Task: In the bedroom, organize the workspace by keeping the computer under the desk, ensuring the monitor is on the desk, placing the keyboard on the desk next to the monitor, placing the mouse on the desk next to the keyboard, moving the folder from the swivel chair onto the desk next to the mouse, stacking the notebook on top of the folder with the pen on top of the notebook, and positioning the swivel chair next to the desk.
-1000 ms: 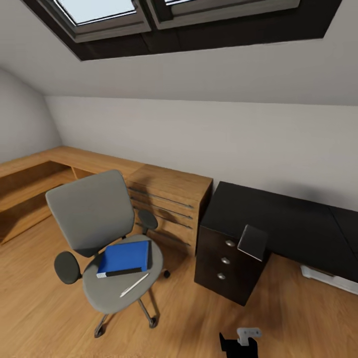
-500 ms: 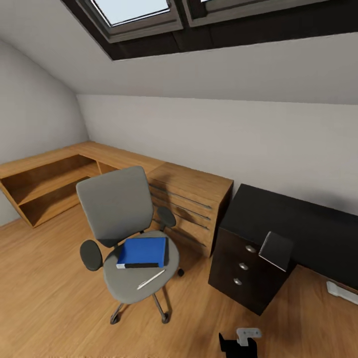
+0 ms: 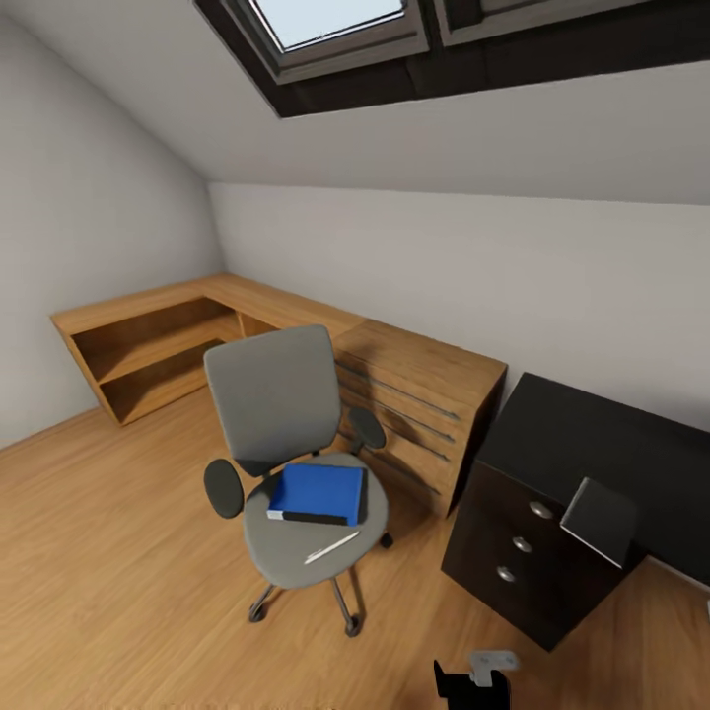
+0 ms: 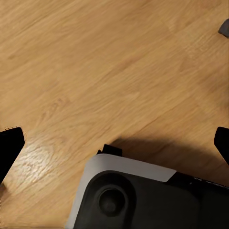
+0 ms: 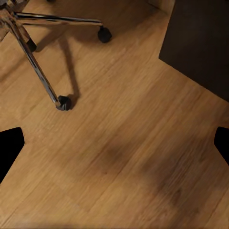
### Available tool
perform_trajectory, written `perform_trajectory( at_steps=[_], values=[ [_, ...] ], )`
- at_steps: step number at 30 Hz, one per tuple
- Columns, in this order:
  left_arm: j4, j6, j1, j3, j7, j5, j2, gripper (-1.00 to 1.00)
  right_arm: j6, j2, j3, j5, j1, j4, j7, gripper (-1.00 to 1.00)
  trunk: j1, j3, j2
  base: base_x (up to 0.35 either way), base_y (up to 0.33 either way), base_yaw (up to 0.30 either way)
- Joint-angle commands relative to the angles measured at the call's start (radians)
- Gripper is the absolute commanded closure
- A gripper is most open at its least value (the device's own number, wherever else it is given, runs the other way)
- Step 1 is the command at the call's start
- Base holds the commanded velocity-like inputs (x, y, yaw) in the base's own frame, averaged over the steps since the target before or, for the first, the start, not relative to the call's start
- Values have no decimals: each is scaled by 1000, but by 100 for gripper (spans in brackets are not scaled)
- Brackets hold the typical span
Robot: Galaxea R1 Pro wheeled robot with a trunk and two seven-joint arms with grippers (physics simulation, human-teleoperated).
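The grey swivel chair [image 3: 281, 394] stands on the wooden floor, left of the black desk [image 3: 592, 444]. On its seat lie the blue folder [image 3: 318, 492] and, in front of it, the pale pen [image 3: 332, 547]. A small dark flat rectangle [image 3: 600, 519], perhaps the notebook, rests tilted on the desk's near corner above the drawers. Over bare floor, my left gripper [image 4: 117, 143] is open, with my base below it. My right gripper [image 5: 114, 143] is open above the floor near the chair's chrome legs [image 5: 38, 62]. The monitor, keyboard, mouse and computer are out of view.
A light wooden dresser [image 3: 419, 394] stands between chair and desk, joined to low wooden shelves [image 3: 148, 345] along the left wall. A sloped ceiling with a skylight [image 3: 335, 20] hangs above. Open floor [image 3: 118, 552] lies left of the chair.
The whole head view has swung to the left, so chair, dresser and desk sit further right in the picture. Nothing on the chair or desk has moved.
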Motion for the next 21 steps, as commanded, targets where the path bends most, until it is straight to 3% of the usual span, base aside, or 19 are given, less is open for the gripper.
perform_trajectory(
  at_steps=[1,9,21],
  values=[
    [1,-3,-1,-8,-3,11,1,-100,-3,0,-9,8,0,0,3,-100,0,-1,-1,0,0,266],
    [1,-3,-1,-6,-4,11,1,-100,-3,0,-9,8,0,0,3,-100,0,-4,-1,0,0,230],
    [1,-3,0,-6,-5,11,1,-100,-2,-1,-9,8,0,0,3,-100,0,-5,-1,0,0,31]
  ],
)
